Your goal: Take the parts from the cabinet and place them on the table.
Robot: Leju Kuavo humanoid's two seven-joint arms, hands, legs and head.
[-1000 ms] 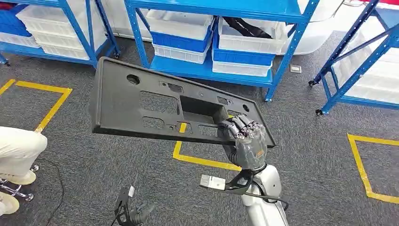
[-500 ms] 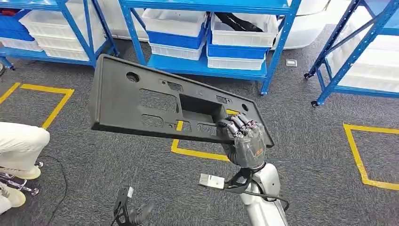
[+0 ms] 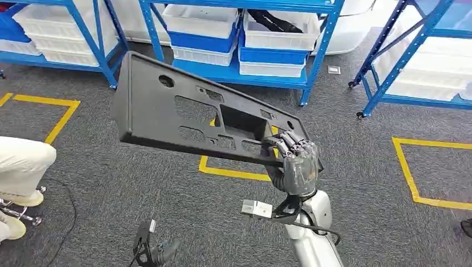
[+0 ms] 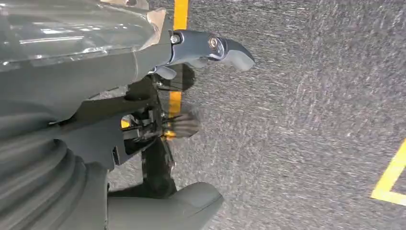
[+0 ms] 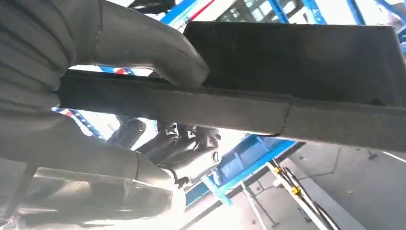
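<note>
Shelves slide up and left across the head view since a second ago, so the camera is turning; the panel (image 3: 195,119) has tipped a little steeper in the same stretch, far end riding higher. Right hand (image 3: 295,164) grips the panel by one near corner, fingers (image 3: 289,146) curled over the top face, thumb under the edge in the right wrist view. All the rest of that long black part sticks out up and to the left, unsupported, well above the grey carpet. Left hand (image 4: 143,120) hangs low by the floor; nothing shows in it, but I cannot tell how its fingers are set.

No worktop in sight, so my read is the carry is under way and the placing is yet to come.

Risks from here:
- One-corner hold on a long part: its weight levers against the fingers, and any sway while walking could twist it loose.
- The far end swings wide in a turn and could clip the blue shelves (image 3: 239,75) or the seated person (image 3: 22,167) on the left.
- The part hides the floor ahead.
</note>
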